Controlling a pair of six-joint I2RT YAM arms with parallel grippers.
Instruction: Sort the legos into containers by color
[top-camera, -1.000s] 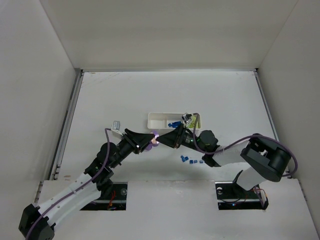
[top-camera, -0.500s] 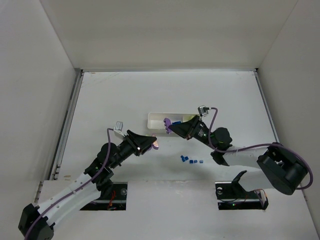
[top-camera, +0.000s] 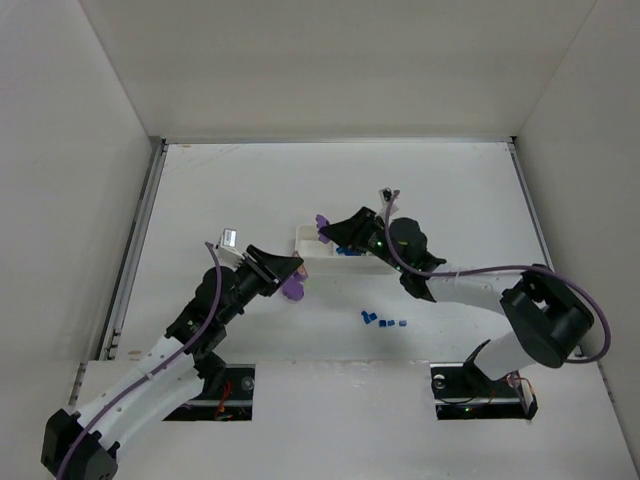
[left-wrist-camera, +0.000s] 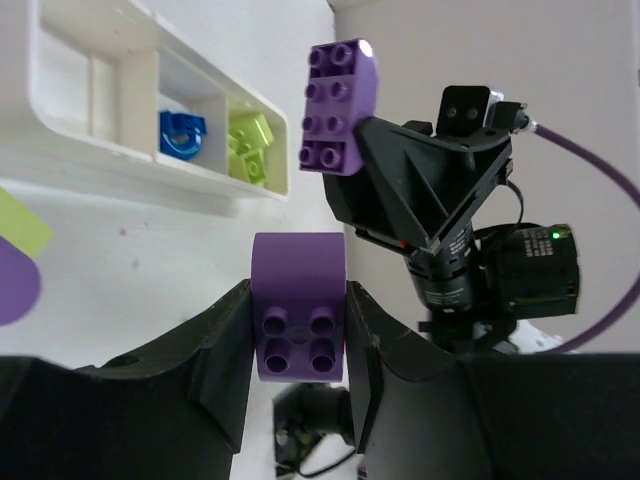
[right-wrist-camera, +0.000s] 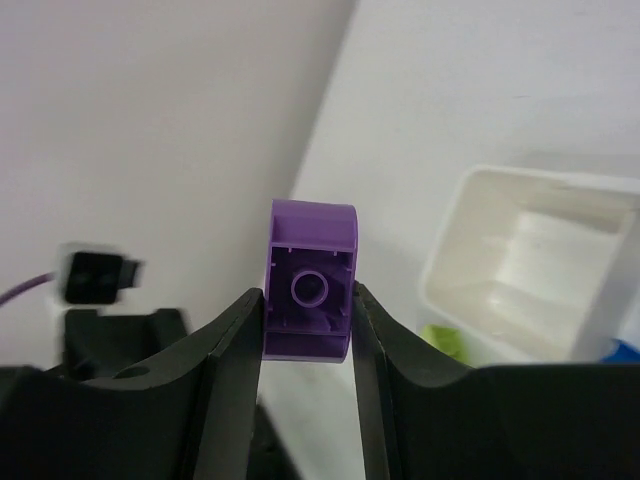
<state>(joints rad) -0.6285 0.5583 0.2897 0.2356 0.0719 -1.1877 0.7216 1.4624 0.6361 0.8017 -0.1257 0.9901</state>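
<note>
My left gripper (top-camera: 290, 276) is shut on a rounded purple lego (top-camera: 293, 289), held above the table in front of the white tray (top-camera: 302, 244). In the left wrist view the lego (left-wrist-camera: 298, 310) sits between my fingers (left-wrist-camera: 225, 340). My right gripper (top-camera: 330, 233) is shut on a second purple lego (top-camera: 322, 221) over the tray's left end. That lego also shows in the right wrist view (right-wrist-camera: 310, 285) and the left wrist view (left-wrist-camera: 340, 105). The tray (left-wrist-camera: 130, 165) holds dark-blue legos (left-wrist-camera: 182, 135) in the middle compartment and yellow-green legos (left-wrist-camera: 250, 148) in the right one. The left compartment (right-wrist-camera: 545, 250) is bare.
Several small dark-blue legos (top-camera: 384, 322) lie on the table in front of the tray, right of my left gripper. A yellow-green shape (left-wrist-camera: 20, 225) and a purple shape (left-wrist-camera: 14, 285) show at the left edge of the left wrist view. White walls enclose the table.
The grippers met at the purple legos, then parted. My right gripper carried one purple lego back to the tray's left end. My left gripper drew back slightly left with the other.
</note>
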